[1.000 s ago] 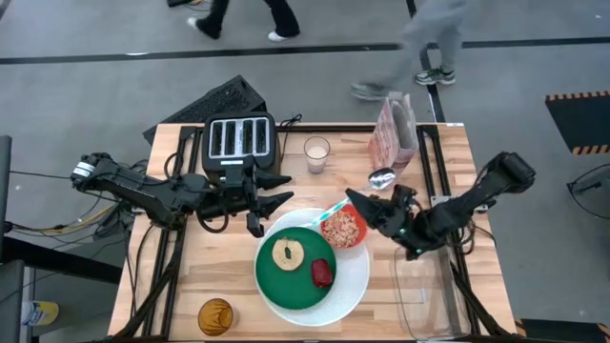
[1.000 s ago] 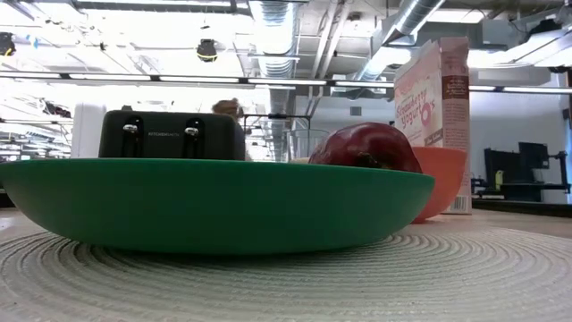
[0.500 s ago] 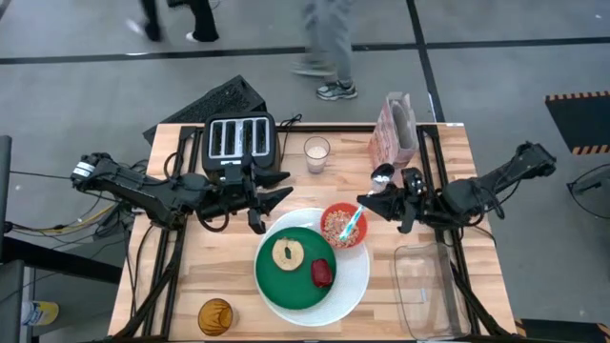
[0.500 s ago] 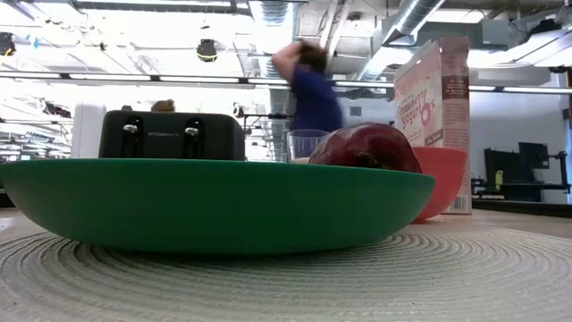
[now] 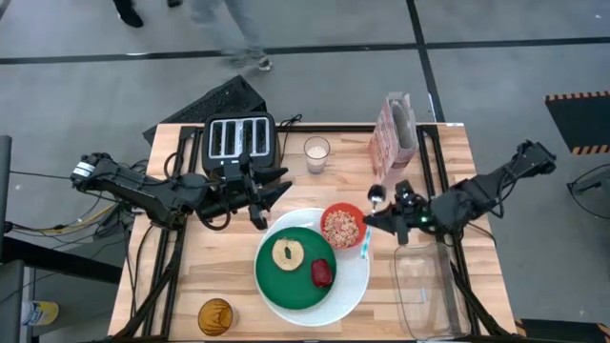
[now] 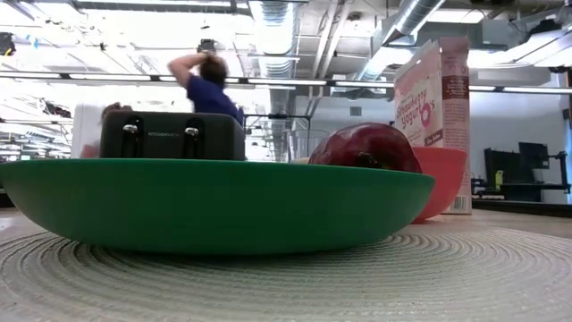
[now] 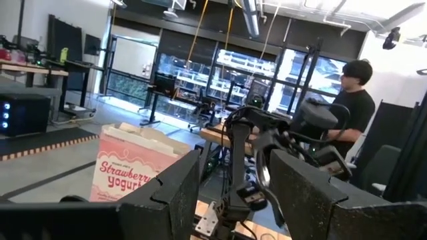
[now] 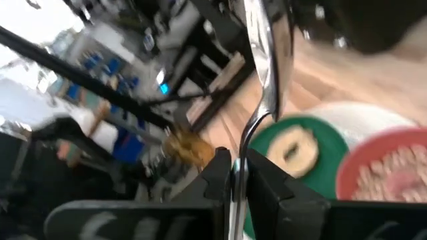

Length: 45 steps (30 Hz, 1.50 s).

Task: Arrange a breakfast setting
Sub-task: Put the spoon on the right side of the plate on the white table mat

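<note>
The right tool [image 5: 370, 221] is clamped on the blue-handled spoon [image 5: 366, 243] just beside the red bowl [image 5: 342, 226], toward the worktop's [image 5: 219, 272] right edge. The left tool [image 5: 274, 188] hangs open by the toaster [image 5: 240, 141]. Bowl and green plate [image 5: 286, 281] sit on the white plate [image 5: 353, 276].

Right tool [image 5: 372, 217] clamped (left [image 5: 267, 197] agape)

Far edge of the table [image 5: 191, 276] crowded: toaster [image 5: 240, 139] at far left, glass [image 5: 316, 153] mid, cereal box [image 5: 396, 127] far right. Centre taken by white plate [image 5: 355, 276] with green plate [image 5: 286, 286] and red bowl [image 5: 342, 225]. Clear tray [image 5: 424, 291] fills near right corner. Black rails and the left arm along the left edge; only a small amber cup [image 5: 216, 316] at the near left corner.
</note>
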Each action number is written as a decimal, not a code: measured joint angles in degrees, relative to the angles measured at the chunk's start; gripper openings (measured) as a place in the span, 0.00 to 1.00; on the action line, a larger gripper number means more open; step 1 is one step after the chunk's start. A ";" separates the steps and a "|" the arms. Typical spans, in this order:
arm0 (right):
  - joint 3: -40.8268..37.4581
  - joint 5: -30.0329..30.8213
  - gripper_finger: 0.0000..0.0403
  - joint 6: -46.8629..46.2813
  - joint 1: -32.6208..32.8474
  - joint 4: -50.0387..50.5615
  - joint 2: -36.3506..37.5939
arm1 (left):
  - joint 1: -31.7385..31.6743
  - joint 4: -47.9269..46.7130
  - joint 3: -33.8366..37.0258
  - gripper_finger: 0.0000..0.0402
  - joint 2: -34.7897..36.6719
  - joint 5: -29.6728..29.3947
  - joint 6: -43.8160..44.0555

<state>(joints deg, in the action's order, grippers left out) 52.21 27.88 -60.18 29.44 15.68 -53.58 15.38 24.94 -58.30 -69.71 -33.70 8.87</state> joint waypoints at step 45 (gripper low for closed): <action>0.00 8.40 0.14 20.26 10.19 7.21 8.05 | 0.00 -3.69 0.00 0.42 0.00 -1.52 4.06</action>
<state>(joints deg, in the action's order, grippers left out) 52.21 36.28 -39.92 39.63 22.90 -45.53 15.38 21.26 -58.30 -69.71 -35.22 12.93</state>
